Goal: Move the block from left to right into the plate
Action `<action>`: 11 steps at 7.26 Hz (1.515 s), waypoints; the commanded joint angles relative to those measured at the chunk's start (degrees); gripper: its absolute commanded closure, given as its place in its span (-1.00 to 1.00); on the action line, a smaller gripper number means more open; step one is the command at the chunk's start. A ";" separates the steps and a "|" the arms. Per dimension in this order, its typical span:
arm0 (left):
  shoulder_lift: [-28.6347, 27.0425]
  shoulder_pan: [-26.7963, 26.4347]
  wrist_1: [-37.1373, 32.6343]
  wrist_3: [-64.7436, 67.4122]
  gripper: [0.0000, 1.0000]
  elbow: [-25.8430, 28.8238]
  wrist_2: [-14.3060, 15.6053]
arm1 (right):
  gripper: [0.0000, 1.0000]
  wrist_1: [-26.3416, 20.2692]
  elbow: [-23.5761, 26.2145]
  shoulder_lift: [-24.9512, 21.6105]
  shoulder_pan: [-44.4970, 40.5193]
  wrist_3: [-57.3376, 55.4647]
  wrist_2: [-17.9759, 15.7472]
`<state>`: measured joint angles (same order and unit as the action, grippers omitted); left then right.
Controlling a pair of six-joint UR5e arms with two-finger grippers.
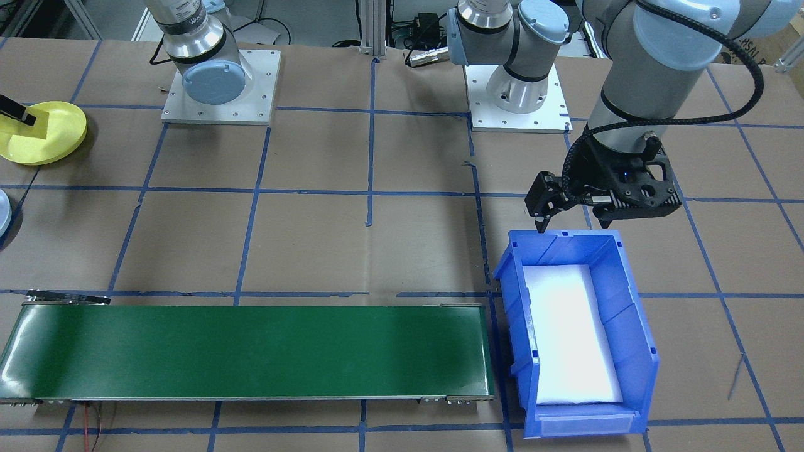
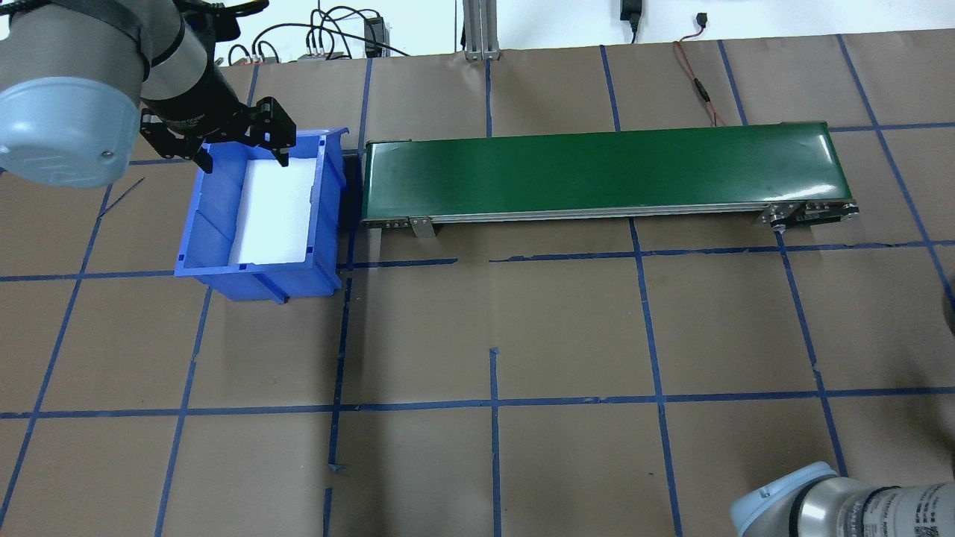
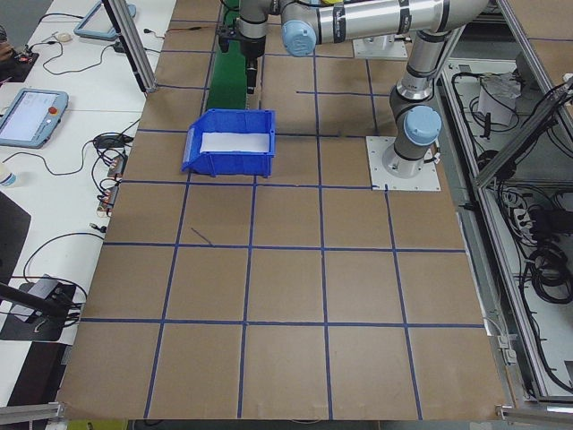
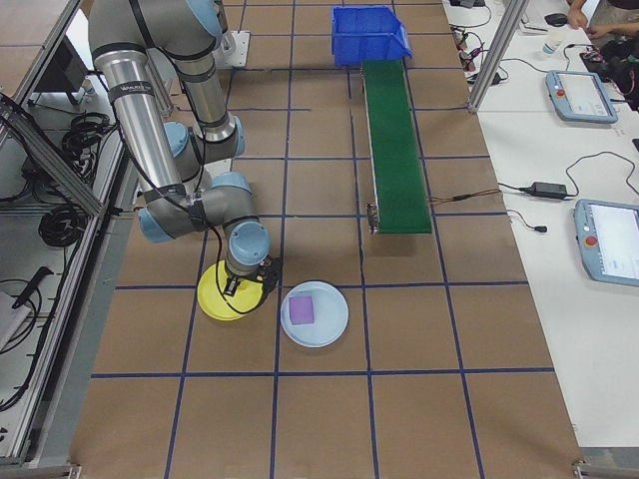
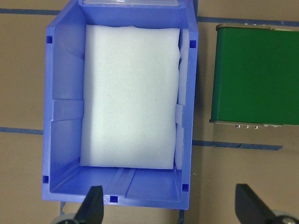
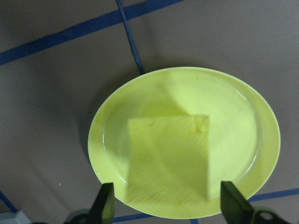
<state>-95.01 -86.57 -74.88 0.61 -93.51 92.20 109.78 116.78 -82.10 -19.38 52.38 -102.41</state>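
- Brown paper with a grid of blue tape lines is covering the table, and screens and cables are sitting on benches along its far side.
- At the left end the left gripper is hanging over the back rim of the bin, fingers spread wide and gripping nothing. I judge it is parked where blocks get picked.
- That bin is glossy blue moulded plastic, boxy with ribbed walls; a soft white foam pad is filling its floor, likely to cushion parts. No block is lying on it.
- Just beside the bin the belt is stretching rightward, a long, flat, glossy green strip with metal end rollers. Nothing is riding on it.
- At the right end the right gripper is hovering just over the yellow plate, fingers wide apart and clear of the block.
- This pale yellow block, square and flat with a slightly pitted foam-like face, is lying in the plate's middle, so the drop looks done.
- The plate itself is round, smooth and shiny with a shallow raised rim.
- Just beside it a light blue plate is holding a purple block.
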 commanded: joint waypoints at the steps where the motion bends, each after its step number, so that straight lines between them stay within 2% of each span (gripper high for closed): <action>1: 0.00 0.00 0.00 0.00 -1.00 -0.44 -0.09 | -1.00 -1.22 0.02 -0.95 -1.00 -0.26 0.19; 2: 0.00 0.00 0.17 0.00 -1.00 -0.53 -0.09 | -1.00 -1.23 -0.24 -1.83 -4.66 -1.21 0.89; 3: 0.00 0.00 0.18 0.00 -1.00 -0.62 -0.09 | -1.00 -2.80 -0.85 -2.71 -12.88 -4.79 0.89; 4: 0.00 0.00 0.18 0.00 -1.00 -0.62 -0.09 | -1.00 -6.73 -1.73 -3.15 -21.32 -12.75 1.33; 5: 0.00 0.00 0.18 0.00 -1.00 -0.62 -0.09 | -1.00 -8.68 -4.17 -3.50 -30.19 -17.26 3.25; 7: 0.00 0.00 0.09 0.00 -1.00 -0.62 -0.09 | -1.00 -9.67 -13.72 -3.51 -45.67 -25.79 6.68; 9: 0.00 0.00 0.09 -0.09 -1.00 -0.71 -0.09 | -1.00 -9.67 -19.03 -6.38 -58.17 -31.77 6.61; 10: 0.00 0.00 0.09 -0.09 -1.00 -0.71 -0.09 | -1.00 -14.28 -22.27 -8.75 -64.67 -35.12 6.87; 11: 0.00 0.00 0.09 -0.09 -1.00 -0.71 -0.01 | -1.00 -18.85 -26.57 -9.13 -69.17 -40.81 7.74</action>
<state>-95.01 -86.58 -74.79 0.53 -94.21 92.13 96.08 95.17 -89.80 -81.64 17.77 -95.45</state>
